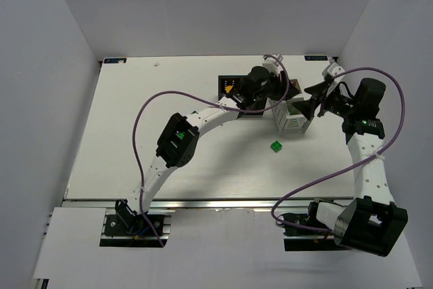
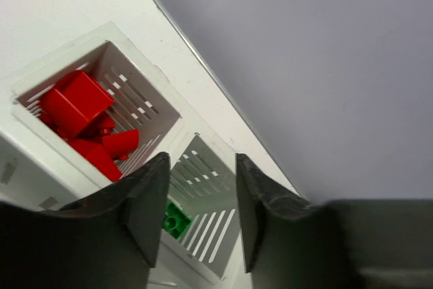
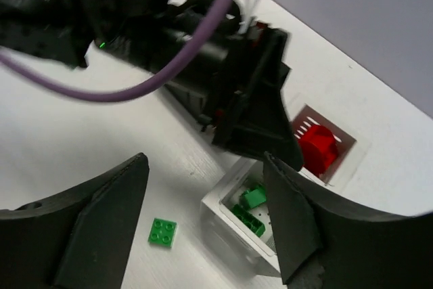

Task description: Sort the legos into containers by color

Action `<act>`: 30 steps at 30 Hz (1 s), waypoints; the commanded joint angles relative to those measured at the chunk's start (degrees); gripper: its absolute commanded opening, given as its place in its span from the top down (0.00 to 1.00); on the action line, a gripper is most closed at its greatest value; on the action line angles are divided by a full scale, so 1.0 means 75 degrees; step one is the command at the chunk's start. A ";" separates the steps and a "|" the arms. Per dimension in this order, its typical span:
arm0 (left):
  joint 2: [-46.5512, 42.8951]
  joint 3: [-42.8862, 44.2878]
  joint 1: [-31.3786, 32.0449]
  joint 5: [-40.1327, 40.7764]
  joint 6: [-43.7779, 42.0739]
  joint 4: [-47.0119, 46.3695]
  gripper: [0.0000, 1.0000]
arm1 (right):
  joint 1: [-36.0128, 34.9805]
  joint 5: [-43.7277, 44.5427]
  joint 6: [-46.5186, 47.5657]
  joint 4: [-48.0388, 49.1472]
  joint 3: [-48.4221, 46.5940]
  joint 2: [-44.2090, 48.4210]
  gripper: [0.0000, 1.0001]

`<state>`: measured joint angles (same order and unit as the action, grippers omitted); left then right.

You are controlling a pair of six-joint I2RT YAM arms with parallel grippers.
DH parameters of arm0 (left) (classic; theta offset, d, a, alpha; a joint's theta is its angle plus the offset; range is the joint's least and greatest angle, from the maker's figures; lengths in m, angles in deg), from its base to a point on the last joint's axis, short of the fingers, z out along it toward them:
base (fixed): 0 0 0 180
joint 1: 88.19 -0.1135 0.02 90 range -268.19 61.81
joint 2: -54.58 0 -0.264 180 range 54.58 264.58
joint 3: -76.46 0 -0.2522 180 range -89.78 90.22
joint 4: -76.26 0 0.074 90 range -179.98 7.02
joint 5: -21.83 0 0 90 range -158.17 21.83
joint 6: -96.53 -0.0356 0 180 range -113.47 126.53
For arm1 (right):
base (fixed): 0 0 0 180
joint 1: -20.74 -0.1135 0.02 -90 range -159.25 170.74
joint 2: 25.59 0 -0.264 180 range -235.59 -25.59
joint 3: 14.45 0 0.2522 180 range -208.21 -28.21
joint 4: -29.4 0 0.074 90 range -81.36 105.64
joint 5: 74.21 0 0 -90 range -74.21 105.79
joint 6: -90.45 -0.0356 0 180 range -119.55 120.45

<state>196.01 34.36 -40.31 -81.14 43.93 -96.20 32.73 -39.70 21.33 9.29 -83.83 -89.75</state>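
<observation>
A white counter (image 1: 135, 133) is seen from above, and both arms are stretched toward its far right part. The left arm (image 1: 179, 140) is laid diagonally across the counter, while the right arm (image 1: 365, 160) is bent inward from the right edge. Purple cables (image 1: 145, 120) are looped along both.

A white slatted basket (image 1: 291, 118) is set on the counter between the two hands. A black box (image 1: 224, 80) is placed just to its left and is largely covered by the left arm.

The left hand (image 1: 279, 93) is held above the basket. In its wrist view its fingers (image 2: 145, 214) are spread apart with nothing between them, and the basket's two compartments are seen below. The right hand (image 1: 312, 105) is held just to the right of the basket. It is likewise released, its fingers (image 3: 101, 221) wide apart and empty.

Red bricks (image 2: 78, 109) are piled in one compartment of the basket, and green bricks (image 3: 250, 201) are seen in the other. A yellow piece (image 1: 230, 89) can be made out in the black box, the rest of whose contents is hidden.

One small flat green brick (image 1: 276, 146) is left alone on the counter, on the near side of the basket and apart from it. It is touched by neither hand.
</observation>
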 commanded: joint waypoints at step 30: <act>-1.0945 -1.0176 -0.2329 0.4448 0.0203 0.3078 0.12 | -0.4012 0.5344 1.1067 -0.6724 -0.1444 -0.4030 0.29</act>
<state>118.00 -40.89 -57.36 -51.11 43.06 -74.91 3.01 -7.87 105.85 -42.55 -93.21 -118.73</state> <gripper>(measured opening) 0.875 0.712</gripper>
